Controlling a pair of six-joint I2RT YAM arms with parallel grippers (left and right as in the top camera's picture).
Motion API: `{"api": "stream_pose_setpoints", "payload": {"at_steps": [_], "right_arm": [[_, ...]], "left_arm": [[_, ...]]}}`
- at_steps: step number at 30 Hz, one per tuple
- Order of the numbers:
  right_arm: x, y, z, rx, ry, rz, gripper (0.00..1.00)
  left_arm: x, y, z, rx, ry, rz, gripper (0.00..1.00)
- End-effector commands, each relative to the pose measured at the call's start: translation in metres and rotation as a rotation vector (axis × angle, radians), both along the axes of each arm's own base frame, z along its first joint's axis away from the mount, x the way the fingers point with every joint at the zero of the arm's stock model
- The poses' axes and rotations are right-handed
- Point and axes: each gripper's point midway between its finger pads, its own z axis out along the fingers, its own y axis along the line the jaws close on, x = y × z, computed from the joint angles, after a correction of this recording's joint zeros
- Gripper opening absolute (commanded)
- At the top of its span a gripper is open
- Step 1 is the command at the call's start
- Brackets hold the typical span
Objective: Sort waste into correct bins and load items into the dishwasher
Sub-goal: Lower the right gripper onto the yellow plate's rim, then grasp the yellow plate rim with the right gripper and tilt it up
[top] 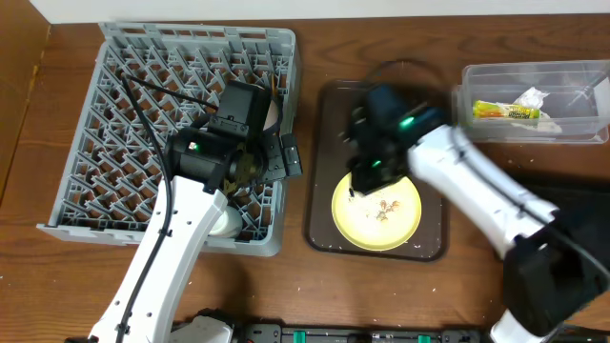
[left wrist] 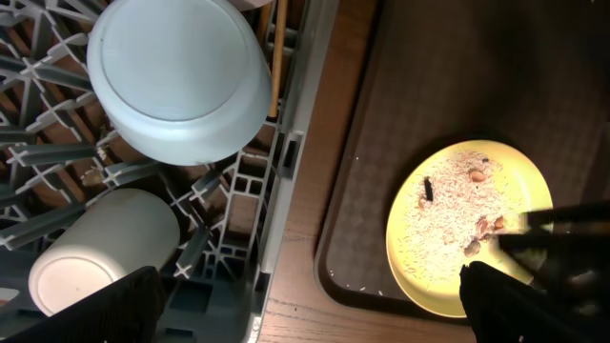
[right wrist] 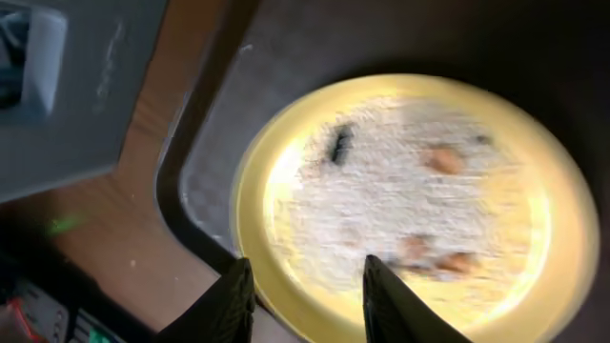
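Note:
The yellow plate (top: 376, 211) lies flat on the dark brown tray (top: 324, 143), strewn with pale crumbs (right wrist: 400, 191). My right gripper (right wrist: 310, 300) is open and straddles the plate's (right wrist: 286, 143) near-left rim, one finger outside it and one over the crumbs. It hangs over the plate's upper left edge in the overhead view (top: 365, 179). My left gripper (left wrist: 305, 314) is wide open and empty at the right edge of the grey dish rack (top: 114, 143). In the rack sit an upturned light blue bowl (left wrist: 181, 76), a white cup (left wrist: 95, 252) and chopsticks (left wrist: 278, 57).
The clear tub (top: 534, 69) at the back right holds a green-and-yellow wrapper (top: 505, 111) and a white tissue (top: 532, 98). A flat dark shape (top: 581, 195) shows at the right edge behind my right arm. Bare wood separates rack and tray.

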Motion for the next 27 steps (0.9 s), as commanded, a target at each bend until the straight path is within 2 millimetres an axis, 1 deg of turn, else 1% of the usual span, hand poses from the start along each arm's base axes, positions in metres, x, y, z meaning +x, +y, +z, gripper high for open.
{"api": "stream_pose_setpoints", "payload": {"at_steps": [1, 2, 3, 4, 5, 8, 9, 10, 12, 14, 20, 23, 24, 25, 26, 27], "right_arm": [[-0.011, -0.002, -0.015, -0.218, -0.141, -0.122, 0.36], [-0.016, 0.002, -0.018, -0.233, -0.159, -0.118, 0.37], [-0.028, 0.017, -0.022, -0.207, -0.157, -0.079, 0.39], [-0.033, 0.022, -0.024, -0.189, -0.148, -0.065, 0.40], [-0.042, 0.034, -0.026, -0.147, -0.123, -0.040, 0.40], [-0.060, 0.052, -0.033, -0.070, -0.062, 0.003, 0.38], [-0.063, 0.054, -0.035, -0.063, -0.055, 0.009, 0.38], [-0.066, 0.053, -0.039, -0.071, -0.052, 0.006, 0.37], [-0.066, 0.051, -0.041, -0.083, -0.060, 0.006, 0.37], [-0.062, 0.049, -0.041, -0.087, -0.068, -0.004, 0.37], [-0.045, 0.030, -0.042, -0.102, -0.054, -0.067, 0.37], [-0.045, 0.030, -0.041, -0.085, -0.033, -0.071, 0.36], [-0.049, 0.033, -0.041, -0.067, -0.010, -0.065, 0.36], [-0.052, 0.035, -0.041, -0.058, 0.003, -0.058, 0.36], [-0.056, 0.037, -0.040, -0.050, 0.017, -0.051, 0.36], [-0.061, 0.040, -0.040, -0.041, 0.030, -0.033, 0.36]], "left_arm": [[0.000, 0.002, 0.001, 0.010, -0.005, 0.005, 1.00], [0.000, 0.002, 0.001, 0.010, -0.004, 0.005, 1.00], [0.000, 0.002, 0.001, 0.010, -0.004, 0.005, 1.00], [0.000, 0.002, 0.001, 0.010, -0.004, 0.005, 1.00], [0.001, 0.002, 0.001, 0.010, -0.005, 0.005, 1.00], [0.000, 0.002, 0.001, 0.010, -0.004, 0.005, 1.00], [0.000, 0.002, 0.001, 0.010, -0.005, 0.005, 1.00], [0.000, 0.002, 0.001, 0.010, -0.004, 0.005, 1.00], [0.000, 0.002, 0.001, 0.010, -0.004, 0.005, 1.00], [0.000, 0.002, 0.001, 0.010, -0.004, 0.005, 1.00], [0.001, 0.002, 0.001, 0.010, -0.005, 0.005, 1.00], [0.001, 0.002, 0.001, 0.010, -0.008, 0.006, 1.00], [0.010, 0.012, 0.004, 0.066, -0.050, 0.033, 1.00], [0.011, 0.024, 0.004, 0.111, -0.057, 0.062, 1.00], [0.010, 0.040, 0.004, 0.158, -0.052, 0.122, 1.00], [0.006, 0.063, 0.003, 0.194, -0.032, 0.237, 1.00]]}}
